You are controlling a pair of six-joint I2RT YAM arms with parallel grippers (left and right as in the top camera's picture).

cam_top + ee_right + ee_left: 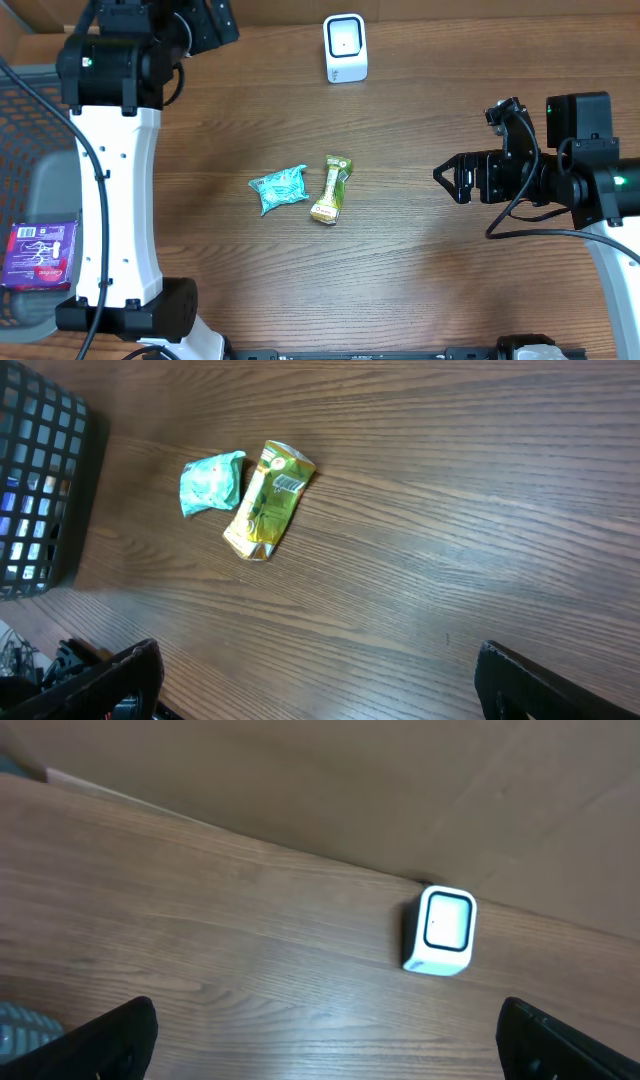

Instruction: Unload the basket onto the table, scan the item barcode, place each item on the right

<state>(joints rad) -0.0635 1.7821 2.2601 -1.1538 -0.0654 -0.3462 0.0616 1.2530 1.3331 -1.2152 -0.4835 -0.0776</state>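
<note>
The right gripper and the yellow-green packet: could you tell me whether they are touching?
Apart. The overhead view shows the right gripper well clear of the yellow-green packet, with table between.

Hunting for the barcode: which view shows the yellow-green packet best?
Right wrist: the yellow-green packet is largest there, unobstructed, with a pale barcode-like patch near one end. Overhead shows it smaller, beside the teal packet, print unreadable. Left wrist misses it, showing the white scanner instead.

Teal packet (279, 189); yellow-green sachet (331, 190); white scanner (345, 47); brown wood-grain table (420, 270).
</note>
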